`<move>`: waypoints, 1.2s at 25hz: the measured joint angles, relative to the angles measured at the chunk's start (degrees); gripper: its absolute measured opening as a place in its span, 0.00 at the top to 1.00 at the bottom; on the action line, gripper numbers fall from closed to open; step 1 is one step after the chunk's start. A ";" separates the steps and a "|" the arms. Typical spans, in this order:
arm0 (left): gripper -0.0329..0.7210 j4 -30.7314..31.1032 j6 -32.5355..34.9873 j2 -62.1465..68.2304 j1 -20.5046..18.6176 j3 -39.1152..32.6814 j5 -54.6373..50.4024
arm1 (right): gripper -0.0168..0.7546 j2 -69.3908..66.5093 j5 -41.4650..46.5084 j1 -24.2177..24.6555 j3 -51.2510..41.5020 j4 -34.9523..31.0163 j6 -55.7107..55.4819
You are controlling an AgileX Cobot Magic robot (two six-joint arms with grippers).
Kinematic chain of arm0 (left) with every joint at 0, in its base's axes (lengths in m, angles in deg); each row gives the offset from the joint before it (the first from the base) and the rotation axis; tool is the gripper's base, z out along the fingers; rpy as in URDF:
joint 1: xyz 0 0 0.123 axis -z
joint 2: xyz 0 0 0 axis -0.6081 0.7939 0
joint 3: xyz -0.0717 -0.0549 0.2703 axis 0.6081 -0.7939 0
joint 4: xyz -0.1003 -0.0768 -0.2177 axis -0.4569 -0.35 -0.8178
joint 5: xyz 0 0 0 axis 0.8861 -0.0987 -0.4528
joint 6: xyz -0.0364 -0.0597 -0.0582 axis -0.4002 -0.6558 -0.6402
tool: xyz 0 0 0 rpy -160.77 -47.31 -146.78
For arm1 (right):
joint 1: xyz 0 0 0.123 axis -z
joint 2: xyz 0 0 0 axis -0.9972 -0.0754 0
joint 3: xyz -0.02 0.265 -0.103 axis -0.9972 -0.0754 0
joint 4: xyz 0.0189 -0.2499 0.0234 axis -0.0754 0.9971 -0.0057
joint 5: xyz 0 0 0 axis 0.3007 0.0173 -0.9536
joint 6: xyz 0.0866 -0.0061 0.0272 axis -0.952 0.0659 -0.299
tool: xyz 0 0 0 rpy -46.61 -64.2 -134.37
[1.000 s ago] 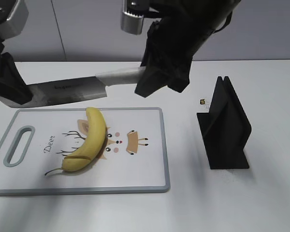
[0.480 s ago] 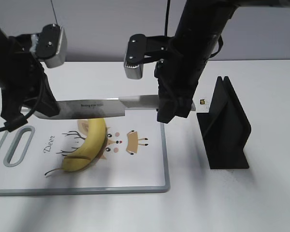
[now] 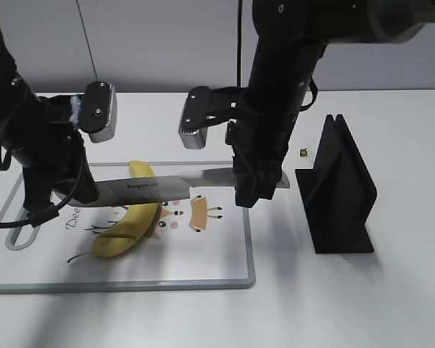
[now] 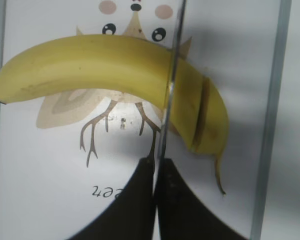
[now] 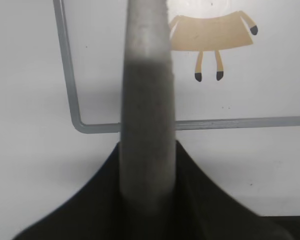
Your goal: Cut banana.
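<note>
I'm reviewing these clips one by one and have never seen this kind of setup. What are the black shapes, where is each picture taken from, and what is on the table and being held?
The black shapes are two robot arms. The wide picture looks at the table from in front; the other two come from cameras on the arms' wrists, looking down.

A cutting board with a cartoon deer print lies on the white table, a banana on it. The banana already has one cut near its stem end. A black stand sits to the right.

Both arms hold one knife level across the banana: the right gripper grips its handle, the left gripper pinches the blade's tip end. Whether the blade touches the banana is unclear.
</note>
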 joint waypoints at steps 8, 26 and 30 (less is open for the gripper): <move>0.97 0.91 -0.22 0.12 0.00 -1.24 0.91 | 0.76 -1.76 -0.16 -1.97 0.00 3.13 -3.89; 0.97 -0.90 -0.46 0.12 0.18 -6.83 8.30 | 0.75 -4.96 -2.15 -2.14 0.00 4.39 -3.73; 0.97 -0.90 -0.46 0.12 0.18 -6.83 8.30 | 0.75 -5.77 -2.18 -2.14 0.00 4.34 -3.67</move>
